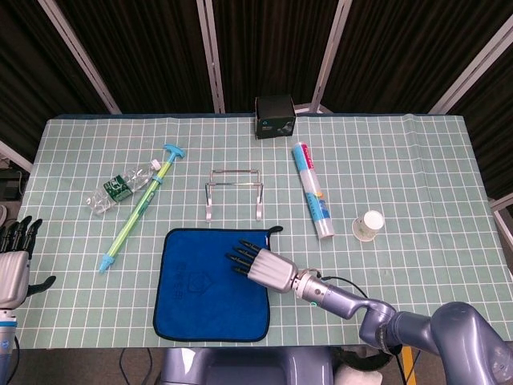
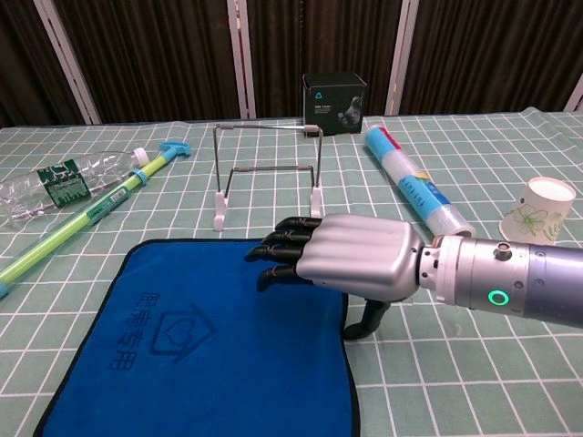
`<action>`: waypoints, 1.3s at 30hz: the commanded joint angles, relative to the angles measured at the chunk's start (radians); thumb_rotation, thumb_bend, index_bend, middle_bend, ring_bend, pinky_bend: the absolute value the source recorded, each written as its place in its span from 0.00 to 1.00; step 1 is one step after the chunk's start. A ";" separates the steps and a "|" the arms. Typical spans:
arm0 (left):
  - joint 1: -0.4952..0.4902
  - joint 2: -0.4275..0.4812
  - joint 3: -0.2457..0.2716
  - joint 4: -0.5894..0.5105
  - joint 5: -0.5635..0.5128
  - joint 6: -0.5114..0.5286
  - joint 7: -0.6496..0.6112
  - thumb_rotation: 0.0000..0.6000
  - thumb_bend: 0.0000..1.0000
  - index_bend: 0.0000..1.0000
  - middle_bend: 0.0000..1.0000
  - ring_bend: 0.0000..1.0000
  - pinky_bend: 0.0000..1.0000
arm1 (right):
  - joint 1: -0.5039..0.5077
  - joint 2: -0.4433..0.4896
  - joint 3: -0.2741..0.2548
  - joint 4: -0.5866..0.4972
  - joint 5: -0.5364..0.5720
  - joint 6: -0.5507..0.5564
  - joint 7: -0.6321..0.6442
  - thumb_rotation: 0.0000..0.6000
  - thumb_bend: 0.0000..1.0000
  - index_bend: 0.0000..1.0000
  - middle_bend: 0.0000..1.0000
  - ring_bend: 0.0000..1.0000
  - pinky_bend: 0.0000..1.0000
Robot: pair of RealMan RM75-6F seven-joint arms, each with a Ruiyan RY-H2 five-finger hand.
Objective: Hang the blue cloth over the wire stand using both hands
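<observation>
From the head view, I am holding my right hand (image 1: 260,265) palm down over the right part of the flat blue square cloth with black edging (image 1: 200,297), my dark fingers (image 1: 239,254) stretched toward ten o'clock and slightly apart, gripping nothing. The cloth is lying spread on the green checked table cover (image 1: 417,168) at the near edge. The thin wire stand with white feet (image 1: 233,192) is standing upright at twelve o'clock from the cloth, apart from it. My left hand (image 1: 14,261) is held in the air at the table's far left edge, fingers up and spread, empty. A long green and blue tube (image 1: 138,206) and a crushed clear plastic bottle (image 1: 120,187) are lying at ten o'clock from the cloth.

From the chest view, my right hand (image 2: 351,258) is hovering over the cloth's (image 2: 182,346) right edge, the thumb hanging down beside that edge; whether the fingertips (image 2: 264,264) are touching the fabric, I cannot tell. The wire stand (image 2: 267,173) is standing just beyond. A white paper cup (image 2: 539,211) is standing at three o'clock.
</observation>
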 commanded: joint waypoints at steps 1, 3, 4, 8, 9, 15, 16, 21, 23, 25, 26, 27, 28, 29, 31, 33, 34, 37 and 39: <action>0.000 0.000 0.000 0.000 -0.001 -0.001 0.000 1.00 0.00 0.00 0.00 0.00 0.00 | 0.003 0.001 -0.003 -0.002 0.003 0.006 0.004 1.00 0.12 0.21 0.00 0.00 0.00; -0.002 0.000 0.001 0.000 -0.001 -0.003 0.001 1.00 0.00 0.00 0.00 0.00 0.00 | 0.004 0.003 -0.006 -0.007 0.006 0.010 0.008 1.00 0.17 0.23 0.00 0.00 0.00; -0.002 0.000 0.001 0.000 -0.001 -0.002 0.001 1.00 0.00 0.00 0.00 0.00 0.00 | 0.005 0.003 -0.008 -0.009 0.007 0.010 0.010 1.00 0.21 0.24 0.00 0.00 0.00; -0.001 0.000 0.002 -0.001 -0.001 -0.001 0.000 1.00 0.00 0.00 0.00 0.00 0.00 | 0.006 0.001 -0.014 -0.011 0.015 0.014 0.019 1.00 0.29 0.27 0.00 0.00 0.00; -0.001 0.001 0.002 -0.001 -0.001 0.000 -0.001 1.00 0.00 0.00 0.00 0.00 0.00 | 0.006 0.000 -0.015 -0.012 0.017 0.016 0.021 1.00 0.31 0.28 0.00 0.00 0.00; -0.002 0.001 0.004 -0.001 0.000 -0.002 -0.002 1.00 0.00 0.00 0.00 0.00 0.00 | 0.004 -0.004 -0.024 -0.008 0.027 0.024 0.030 1.00 0.35 0.45 0.00 0.00 0.00; -0.002 0.001 0.004 -0.001 -0.001 -0.002 -0.003 1.00 0.00 0.00 0.00 0.00 0.00 | 0.003 -0.004 -0.024 -0.010 0.031 0.022 0.031 1.00 0.36 0.53 0.00 0.00 0.00; -0.005 -0.001 0.005 0.003 -0.002 -0.006 0.000 1.00 0.00 0.00 0.00 0.00 0.00 | 0.001 -0.005 -0.028 -0.010 0.038 0.032 0.042 1.00 0.41 0.63 0.00 0.00 0.00; -0.008 -0.003 0.006 0.007 0.001 -0.010 -0.002 1.00 0.00 0.00 0.00 0.00 0.00 | 0.000 -0.005 -0.031 -0.010 0.040 0.035 0.046 1.00 0.42 0.63 0.00 0.00 0.00; -0.018 -0.008 0.008 0.018 0.014 -0.022 -0.004 1.00 0.00 0.00 0.00 0.00 0.00 | 0.000 -0.002 -0.034 -0.015 0.043 0.034 0.049 1.00 0.42 0.63 0.00 0.00 0.00; -0.029 -0.011 0.013 0.030 0.032 -0.036 -0.008 1.00 0.00 0.00 0.00 0.00 0.00 | 0.000 0.000 -0.035 -0.019 0.044 0.034 0.050 1.00 0.42 0.64 0.00 0.00 0.00; -0.046 -0.016 0.020 0.053 0.064 -0.058 -0.023 1.00 0.00 0.00 0.00 0.00 0.00 | 0.001 0.002 -0.036 -0.024 0.045 0.034 0.049 1.00 0.42 0.64 0.00 0.00 0.00; -0.062 -0.021 0.026 0.077 0.097 -0.074 -0.042 1.00 0.00 0.00 0.00 0.00 0.00 | 0.001 0.004 -0.036 -0.028 0.045 0.034 0.046 1.00 0.42 0.64 0.00 0.00 0.00; -0.080 -0.029 0.032 0.108 0.137 -0.088 -0.064 1.00 0.00 0.00 0.00 0.00 0.00 | 0.002 0.006 -0.036 -0.031 0.046 0.034 0.043 1.00 0.42 0.64 0.00 0.00 0.00; -0.129 -0.050 0.054 0.198 0.249 -0.119 -0.114 1.00 0.00 0.01 0.00 0.00 0.00 | 0.002 0.011 -0.034 -0.043 0.049 0.033 0.035 1.00 0.42 0.65 0.00 0.00 0.00; -0.160 -0.068 0.068 0.258 0.317 -0.129 -0.155 1.00 0.00 0.06 0.00 0.00 0.00 | 0.002 0.015 -0.032 -0.051 0.053 0.032 0.027 1.00 0.42 0.65 0.00 0.00 0.00; -0.175 -0.077 0.074 0.282 0.346 -0.134 -0.173 1.00 0.00 0.10 0.00 0.00 0.00 | 0.002 0.016 -0.031 -0.055 0.054 0.032 0.024 1.00 0.43 0.65 0.00 0.00 0.00; -0.259 -0.139 0.104 0.425 0.494 -0.150 -0.248 1.00 0.00 0.24 0.00 0.00 0.00 | 0.000 0.024 -0.023 -0.083 0.066 0.031 0.006 1.00 0.43 0.66 0.00 0.00 0.00; -0.278 -0.162 0.114 0.469 0.527 -0.145 -0.269 1.00 0.00 0.30 0.00 0.00 0.00 | 0.000 0.026 -0.020 -0.092 0.072 0.028 -0.004 1.00 0.43 0.67 0.00 0.00 0.00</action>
